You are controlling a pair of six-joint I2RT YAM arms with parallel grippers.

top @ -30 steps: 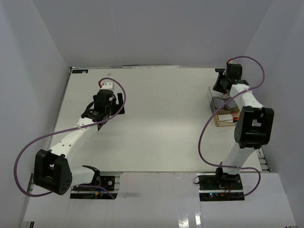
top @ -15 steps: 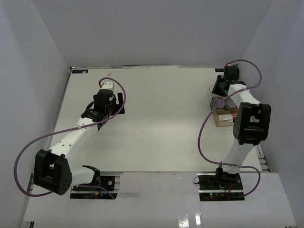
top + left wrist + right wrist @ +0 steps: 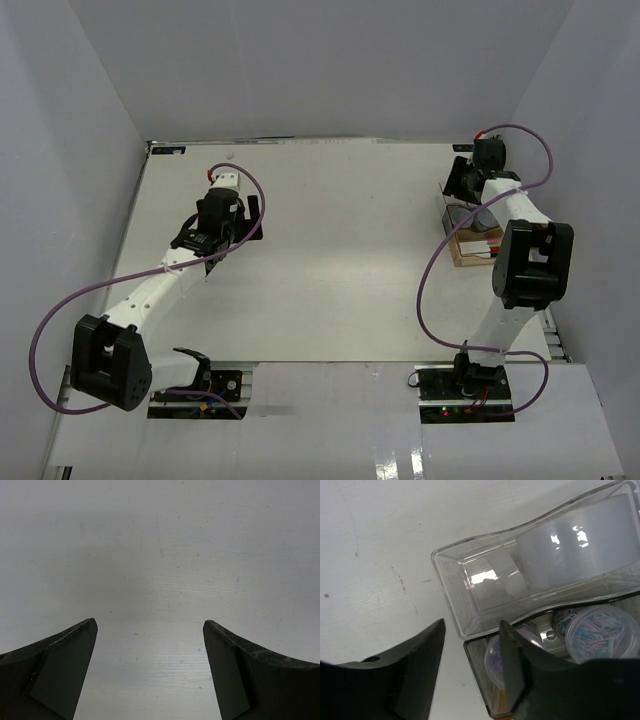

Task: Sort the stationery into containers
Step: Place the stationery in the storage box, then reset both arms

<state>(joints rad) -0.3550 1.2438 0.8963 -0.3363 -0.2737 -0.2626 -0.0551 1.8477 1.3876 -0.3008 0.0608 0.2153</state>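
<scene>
The organiser (image 3: 462,252) stands at the table's right edge, clear compartments joined to a tan tray. In the right wrist view its clear compartment (image 3: 470,565) holds a wide translucent roll (image 3: 505,572). The darker compartment beside it holds two round clear tubs (image 3: 602,632) (image 3: 494,659) filled with coloured clips. My right gripper (image 3: 472,625) (image 3: 458,182) is open and empty, hovering over the organiser's far corner; one finger (image 3: 517,680) hides part of a tub. My left gripper (image 3: 150,625) (image 3: 245,222) is open and empty over bare table at the left. Markers are not clearly visible.
White walls enclose the table on the left, back and right. The organiser sits close to the right wall. Purple cables loop from both arms. A small dark label (image 3: 170,150) lies at the far left corner.
The right arm shifted slightly over the organiser's far end. The left arm has not moved.
</scene>
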